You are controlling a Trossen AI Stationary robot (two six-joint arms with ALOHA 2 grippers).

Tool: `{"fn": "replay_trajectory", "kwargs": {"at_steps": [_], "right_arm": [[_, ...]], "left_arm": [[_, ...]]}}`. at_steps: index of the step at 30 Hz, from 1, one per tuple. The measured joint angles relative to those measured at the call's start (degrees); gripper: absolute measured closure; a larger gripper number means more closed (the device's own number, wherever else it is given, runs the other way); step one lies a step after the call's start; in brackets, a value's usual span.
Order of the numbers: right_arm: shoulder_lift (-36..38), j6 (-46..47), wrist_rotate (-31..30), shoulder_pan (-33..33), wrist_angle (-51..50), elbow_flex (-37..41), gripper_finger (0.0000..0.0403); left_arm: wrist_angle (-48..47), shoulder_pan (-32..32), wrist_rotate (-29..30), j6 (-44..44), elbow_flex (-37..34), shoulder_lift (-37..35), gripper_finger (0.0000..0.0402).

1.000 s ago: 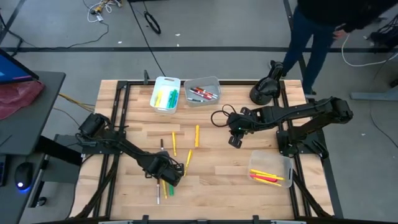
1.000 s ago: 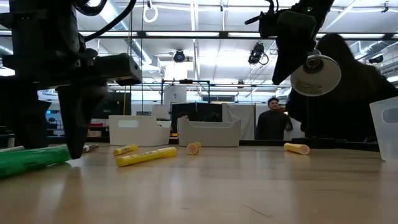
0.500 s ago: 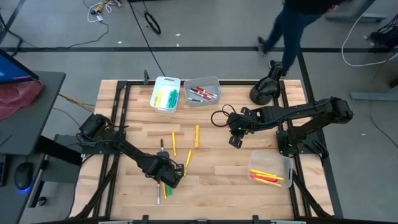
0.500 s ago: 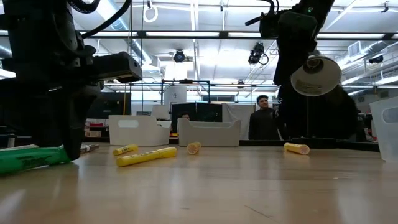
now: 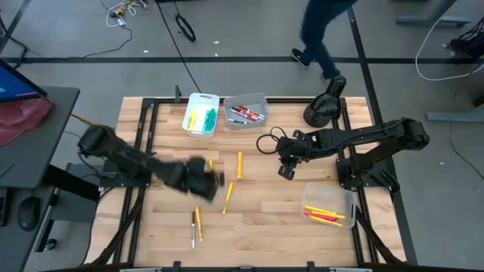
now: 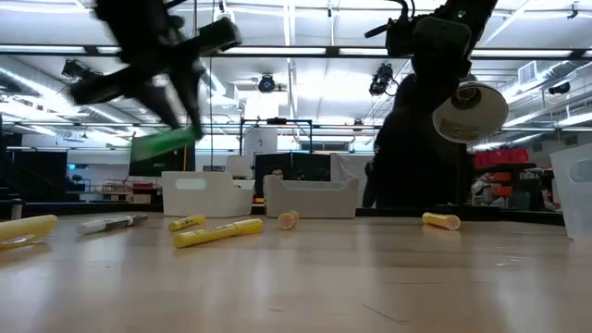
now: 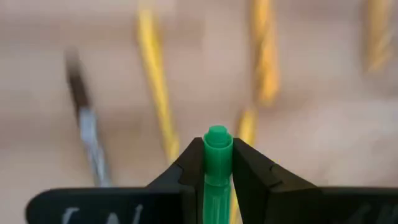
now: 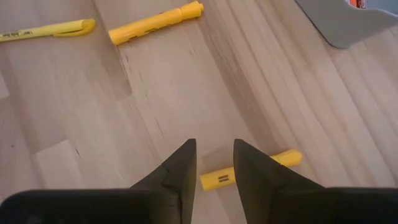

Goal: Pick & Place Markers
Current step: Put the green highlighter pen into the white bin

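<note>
My left gripper [image 5: 206, 180] is over the middle of the table, blurred, and shut on a green marker [image 6: 165, 143], seen between its fingers in the left wrist view [image 7: 217, 155]. Loose yellow markers [image 5: 240, 165] [image 5: 228, 198] [image 5: 198, 223] and a grey one [image 5: 192, 230] lie flat on the wood. My right gripper [image 5: 284, 171] is open and hangs right of centre above a short yellow marker [image 8: 249, 171], touching nothing. My left gripper pinches the green marker between its two fingers. The marker's blunt end [image 7: 217, 134] sticks out past the fingertips, and the marker runs crosswise to the fingers. It is lifted clear of the table and hangs slightly tilted from level in the low view.
At the far edge stand a white bin [image 5: 201, 113] with yellow and green markers and a grey bin [image 5: 246, 110] with red ones. A clear bin [image 5: 328, 205] with yellow and pink markers sits near right. A black lamp [image 5: 321, 110] stands far right. A person [image 5: 321, 30] walks beyond.
My left gripper has risen from the near-left part of the table and swung toward the far edge, carrying the green marker from lying on the wood to well above it. The person behind the table has walked toward the left. My right arm has kept still.
</note>
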State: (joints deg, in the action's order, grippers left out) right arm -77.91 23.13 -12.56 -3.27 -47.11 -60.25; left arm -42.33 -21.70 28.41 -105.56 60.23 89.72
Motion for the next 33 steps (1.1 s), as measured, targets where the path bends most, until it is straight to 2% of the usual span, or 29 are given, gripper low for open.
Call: {"fn": "replay_trajectory", "kwargs": {"at_steps": [5,10,14,16,19,22,28,33], "right_arm": [[0.00,2.24,0.90,0.00,0.14,0.00,0.0295],[0.00,7.60,3.52,-0.34,1.62,0.00,0.0295],[0.00,11.94,3.60,-0.96,4.78,0.00,0.0295],[0.00,14.07,3.63,-0.98,7.05,0.00,0.0295],[0.00,17.35,3.62,-0.96,11.33,0.00,0.0295],[0.00,19.25,3.58,-0.96,16.88,0.00,0.0295],[0.00,20.05,3.49,-0.96,26.70,0.00,0.0295],[0.00,22.26,2.51,-0.94,28.99,-0.02,0.0295]], "left_arm": [[-1.32,11.58,7.94,21.43,0.00,-10.91,0.0342],[3.38,29.23,11.42,49.64,0.11,-17.91,0.0342],[14.14,42.52,8.64,73.54,0.09,-18.23,0.0342],[19.71,47.69,5.93,81.24,0.15,-16.91,0.0342],[23.68,53.75,1.83,86.81,0.11,-14.56,0.0342],[23.49,57.72,-1.59,89.79,0.13,-11.49,0.0342],[25.10,59.96,-3.37,93.78,0.11,-3.75,0.0332],[25.18,60.57,-6.14,91.33,0.11,1.51,0.0332]]}}
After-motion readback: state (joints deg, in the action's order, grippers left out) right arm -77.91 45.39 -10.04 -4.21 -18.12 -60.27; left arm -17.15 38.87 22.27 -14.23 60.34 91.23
